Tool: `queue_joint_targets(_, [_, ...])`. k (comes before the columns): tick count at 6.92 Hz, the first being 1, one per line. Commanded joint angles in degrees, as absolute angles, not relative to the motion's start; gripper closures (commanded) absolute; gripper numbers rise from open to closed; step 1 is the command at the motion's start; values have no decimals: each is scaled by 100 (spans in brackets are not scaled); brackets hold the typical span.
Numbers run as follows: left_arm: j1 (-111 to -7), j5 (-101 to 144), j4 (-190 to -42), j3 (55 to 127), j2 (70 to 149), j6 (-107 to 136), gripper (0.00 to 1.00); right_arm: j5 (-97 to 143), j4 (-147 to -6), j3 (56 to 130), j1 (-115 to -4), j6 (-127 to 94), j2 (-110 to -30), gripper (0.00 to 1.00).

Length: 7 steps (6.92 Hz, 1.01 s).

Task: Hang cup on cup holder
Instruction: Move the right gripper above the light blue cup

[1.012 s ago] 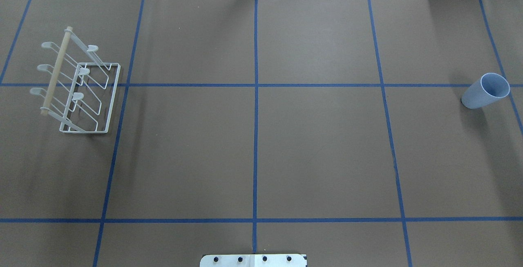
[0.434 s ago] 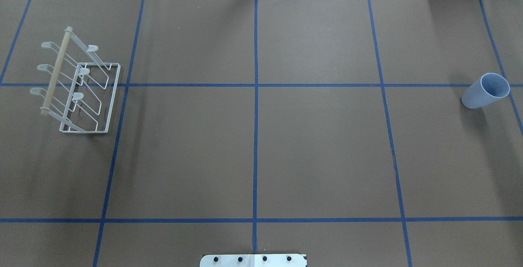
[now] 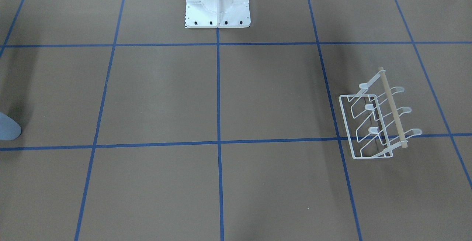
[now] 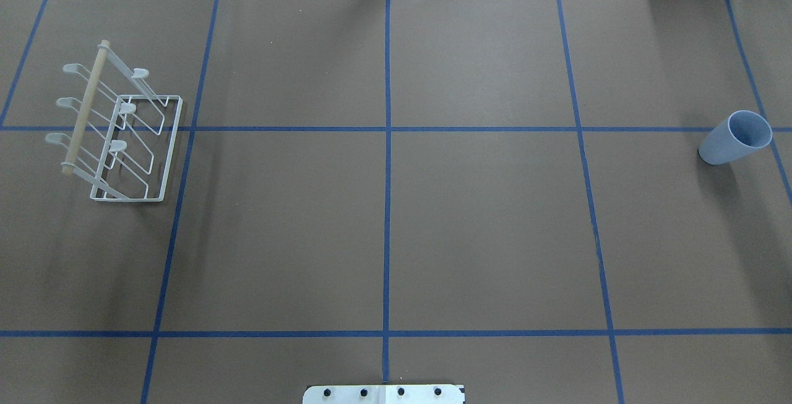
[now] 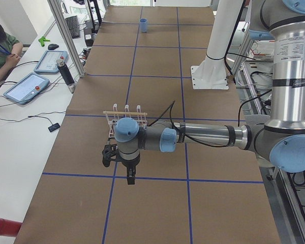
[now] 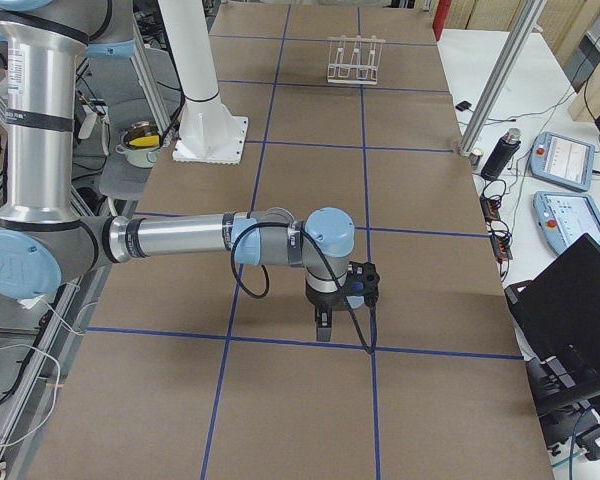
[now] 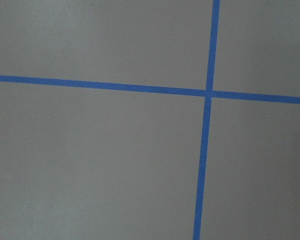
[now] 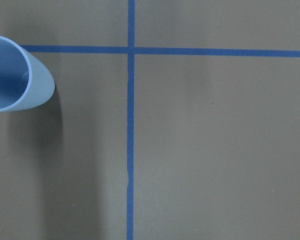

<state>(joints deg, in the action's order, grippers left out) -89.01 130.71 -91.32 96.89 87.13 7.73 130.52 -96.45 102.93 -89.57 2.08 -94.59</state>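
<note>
Cup [image 4: 733, 140] is seen upright, mouth up, off to one side of the right gripper [image 6: 323, 328], whose spread cannot be told, and well apart from the holder [image 4: 86, 107] near the left gripper [image 5: 130, 178], likewise unreadable; it could be toppled if approached off-centre.

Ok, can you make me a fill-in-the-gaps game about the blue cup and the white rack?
The small pale blue matte cup stands with its opening facing ____. The white wire rack with a wooden dowel has ____ prongs. The tape lines on the brown table are ____.
Missing words: up, six, blue.
</note>
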Motion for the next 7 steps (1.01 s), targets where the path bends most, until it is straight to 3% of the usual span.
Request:
queue_joint_targets(1, [-8895, 13078, -9149, 10132, 8719, 773, 1, 13104, -9712, 10196, -8571, 132, -8932, 0])
queue_joint_targets(4, [-8877, 13666, -9149, 10239, 8736, 809, 1, 13157, -8802, 9775, -8350, 71, -8991, 0])
queue_joint_targets(7, [-8877, 13667, -9141, 10274, 8745, 809, 1, 13843, -8754, 9492, -8236, 79, -8948, 0])
